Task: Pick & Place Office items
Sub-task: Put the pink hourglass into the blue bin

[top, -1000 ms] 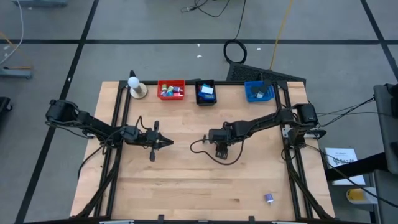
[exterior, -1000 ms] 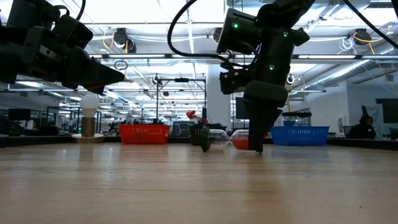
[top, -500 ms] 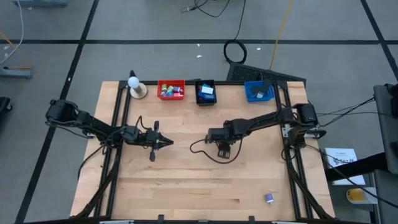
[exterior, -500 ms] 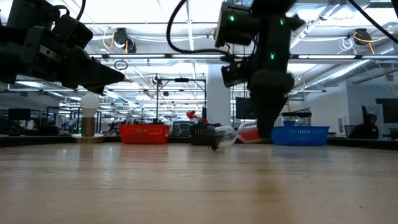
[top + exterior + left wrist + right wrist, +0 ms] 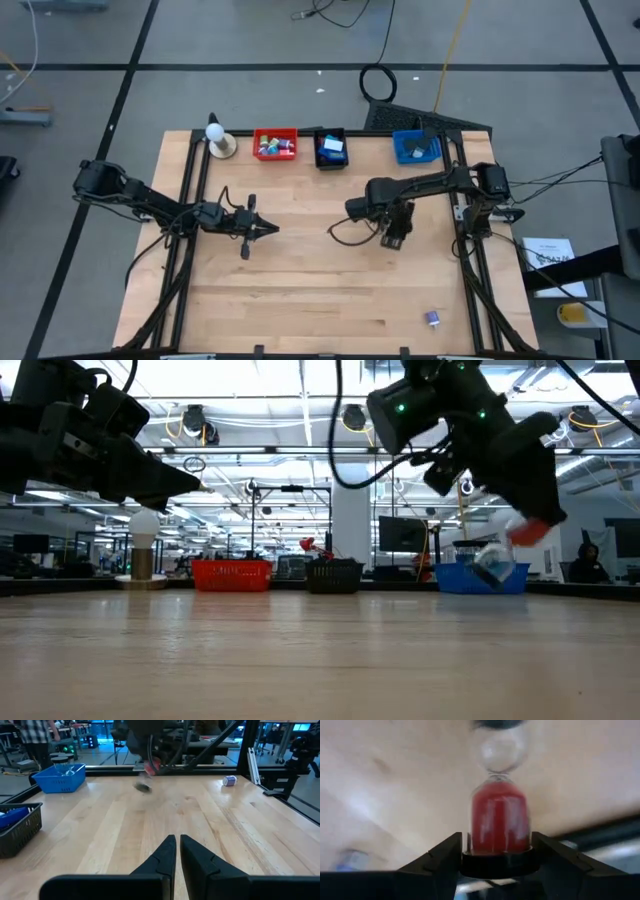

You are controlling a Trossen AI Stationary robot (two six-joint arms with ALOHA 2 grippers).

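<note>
A small hourglass (image 5: 498,815), clear glass with red sand filling one bulb and black end caps, is held in the right gripper (image 5: 496,857). The jaws are clamped on the black cap at the red end, one on each side, and the clear bulb points away beyond the fingertips. In the low view the hourglass (image 5: 512,548) hangs tilted, clear of the wooden table (image 5: 300,290), with the blue bin (image 5: 483,576) behind it in that picture.

From above, the right gripper (image 5: 393,232) sits right of the table's middle. The blue bin (image 5: 415,147) lies ahead of the jaws along the far edge, with a black bin (image 5: 331,148) and a red bin (image 5: 275,144) further off to one side. The red bin holds several small coloured pieces. One small purple item (image 5: 432,318) lies alone, well behind the jaws near the table's front edge.

The step in hand looks like carrying the hourglass to a bin. To do it well, the grip should stay firm on the cap, since glass is smooth and the piece hangs at an angle. The carry should clear the bin wall, and the release should come low inside the bin.

The left gripper (image 5: 177,851) waits over the left half of the table, jaws together and holding nothing.
</note>
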